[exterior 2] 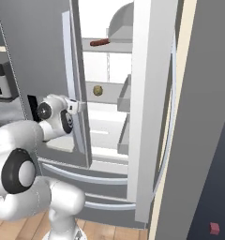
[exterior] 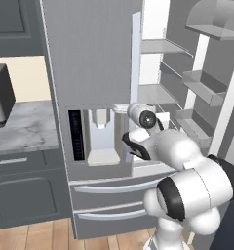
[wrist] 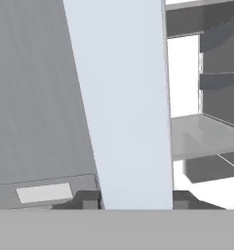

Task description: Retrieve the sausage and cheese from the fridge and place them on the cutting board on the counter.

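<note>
Jaws: my gripper [wrist: 136, 201] is spread, one tip on each side of the handle [wrist: 124, 97].
Fridge [exterior: 89, 58]: right door open.
Sausage [exterior 2: 100, 42]: on top shelf.

arm [exterior: 187, 180]: glossy white rounded shells | joints: dark rings | pincer [wrist: 133, 199]: dark tips

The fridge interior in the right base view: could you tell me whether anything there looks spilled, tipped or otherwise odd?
Nothing looks spilled or damaged. The sausage lies flat on an upper shelf of the fridge, and the cheese sits on the shelf below. The gripper straddles the left door's silver handle.
</note>
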